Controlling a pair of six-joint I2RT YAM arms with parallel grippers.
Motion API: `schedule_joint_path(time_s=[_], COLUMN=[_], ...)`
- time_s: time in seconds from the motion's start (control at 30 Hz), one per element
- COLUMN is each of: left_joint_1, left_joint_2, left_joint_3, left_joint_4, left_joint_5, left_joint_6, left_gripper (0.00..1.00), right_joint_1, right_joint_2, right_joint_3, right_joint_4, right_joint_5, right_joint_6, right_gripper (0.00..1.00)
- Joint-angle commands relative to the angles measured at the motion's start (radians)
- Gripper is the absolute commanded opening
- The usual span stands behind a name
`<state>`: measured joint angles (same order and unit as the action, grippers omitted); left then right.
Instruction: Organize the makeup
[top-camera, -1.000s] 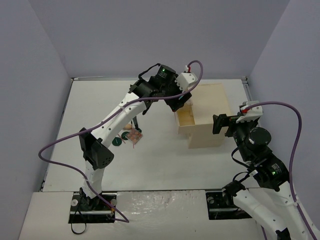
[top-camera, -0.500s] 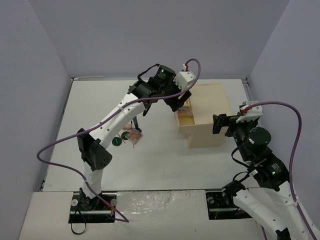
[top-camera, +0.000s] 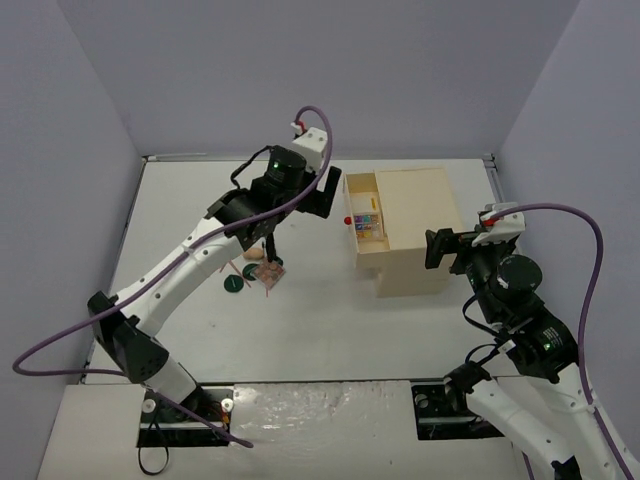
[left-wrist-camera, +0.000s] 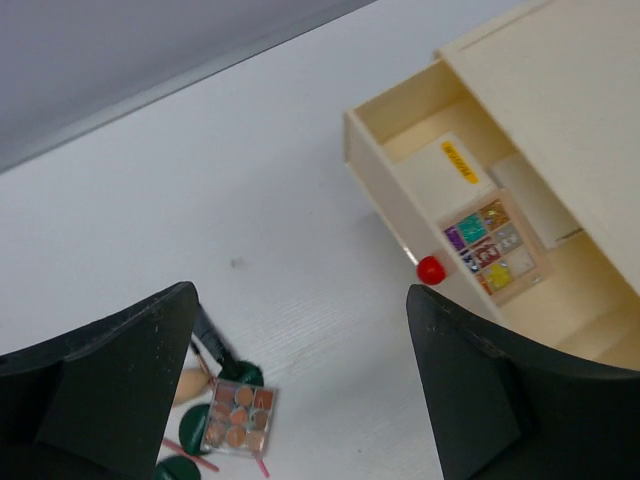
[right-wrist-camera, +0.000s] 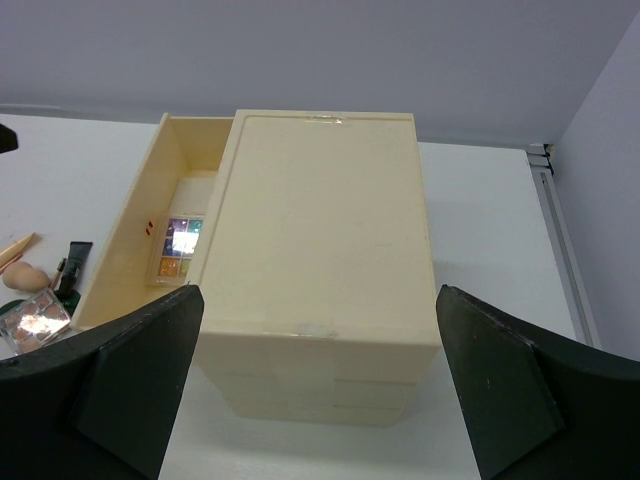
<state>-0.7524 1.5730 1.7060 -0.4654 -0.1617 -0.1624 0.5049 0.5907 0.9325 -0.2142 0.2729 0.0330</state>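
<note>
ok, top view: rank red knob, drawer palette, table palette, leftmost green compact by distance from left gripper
From the left gripper:
1. red knob, on the drawer front, just right of it.
2. colourful palette, inside the open drawer.
3. brown palette, on the table, in the pile.
4. leftmost green compact, left of that palette.

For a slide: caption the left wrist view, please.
Open left gripper beside the pulled-out drawer holding a colourful palette and white case; a brown palette lies on the table.
</note>
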Motion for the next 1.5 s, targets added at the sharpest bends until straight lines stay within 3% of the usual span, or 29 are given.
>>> schedule_joint_path(time_s=[0.0,0.1,0.4,0.5,0.8,1.47], left_joint_1=[0.090,0.142,0.157,0.158,0.156,0.156], left_joint_2=[-0.146,-0.188,-0.128,-0.056,0.141,0.253], left_joint_3=[-0.154,-0.306,-0.553,-0.565,-0.468,-0.431], left_joint_4=[-0.070,-0.117,-0.109,-0.116,-0.140,-0.185], left_joint_5=[-0.237,-0.231,-0.248,-0.274,-0.286,-0.279], left_joint_6=[-0.291,-0.425,-0.787,-0.929,-1.164,-1.253], left_gripper=[0.87,0.97,0.97,0.97,0.97,0.91], right_joint_1=[0.006,0.006,0.007,0.006,0.006,0.009], right_joint_2=[0.013,0.019,0.028,0.026,0.017,-0.008], right_joint_3=[0.015,0.015,0.007,0.006,0.002,-0.018], right_joint_4=[0.060,0.059,0.059,0.059,0.061,0.066], right_joint_5=[-0.011,-0.019,-0.030,-0.035,-0.050,-0.057], right_joint_6=[0.005,0.007,0.013,0.013,0.010,0.013], right_gripper=[1.00,1.00,1.00,1.00,1.00,1.00])
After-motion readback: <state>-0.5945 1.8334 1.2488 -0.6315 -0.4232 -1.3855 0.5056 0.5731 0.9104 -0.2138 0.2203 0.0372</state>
